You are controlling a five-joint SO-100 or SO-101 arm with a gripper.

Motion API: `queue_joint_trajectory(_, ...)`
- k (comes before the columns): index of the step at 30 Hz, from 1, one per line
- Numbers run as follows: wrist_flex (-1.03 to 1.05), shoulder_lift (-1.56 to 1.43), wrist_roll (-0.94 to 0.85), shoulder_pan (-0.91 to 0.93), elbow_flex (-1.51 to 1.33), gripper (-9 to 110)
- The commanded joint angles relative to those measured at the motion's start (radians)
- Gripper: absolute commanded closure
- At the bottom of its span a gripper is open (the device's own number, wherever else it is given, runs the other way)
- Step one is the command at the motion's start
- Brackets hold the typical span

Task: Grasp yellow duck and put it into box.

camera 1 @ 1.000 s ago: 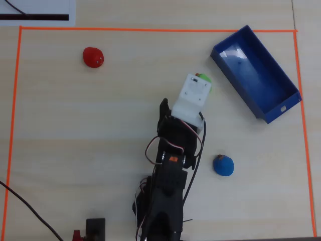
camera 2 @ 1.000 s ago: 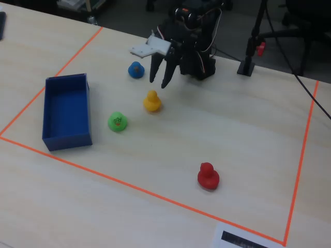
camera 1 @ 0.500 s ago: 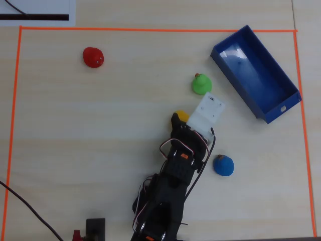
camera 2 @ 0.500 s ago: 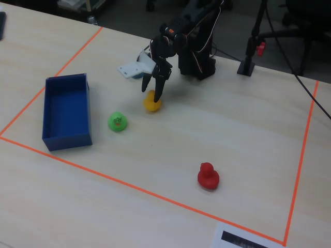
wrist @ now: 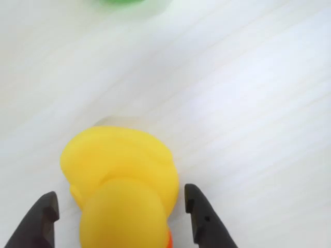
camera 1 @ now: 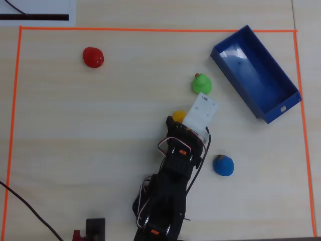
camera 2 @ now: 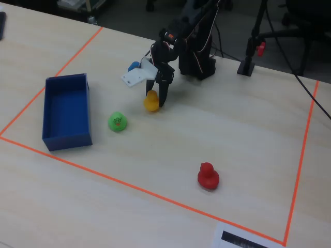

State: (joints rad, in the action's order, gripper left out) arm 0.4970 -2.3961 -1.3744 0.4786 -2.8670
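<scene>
Now the claw (wrist: 121,217) sits wide around the yellow duck (wrist: 121,175) on the bench (wrist: 248,103), ready to close, then carry it to the box (camera 1: 256,73).

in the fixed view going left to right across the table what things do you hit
box → green duck → yellow duck, with the gripper over it → red duck

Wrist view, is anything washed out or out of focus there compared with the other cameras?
Wrist view: table overexposed, nearly white; yellow duck soft and close, green duck blurred at the top edge. Overhead view: glare inside the box. Fixed view: even light, fairly sharp.
</scene>
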Motion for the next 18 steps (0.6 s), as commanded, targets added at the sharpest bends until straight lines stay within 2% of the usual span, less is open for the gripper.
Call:
queue_joint_trajectory(1,-0.040,0.014,0.012,-0.029,0.060,68)
queue_joint_trajectory(14,-0.063,0.091,0.020,-0.029,0.123,67)
queue_joint_trajectory(16,-0.055,0.106,-0.003,-0.025,0.135,72)
queue_joint_trajectory(18,-0.040,0.117,-0.020,-0.020,0.147,87)
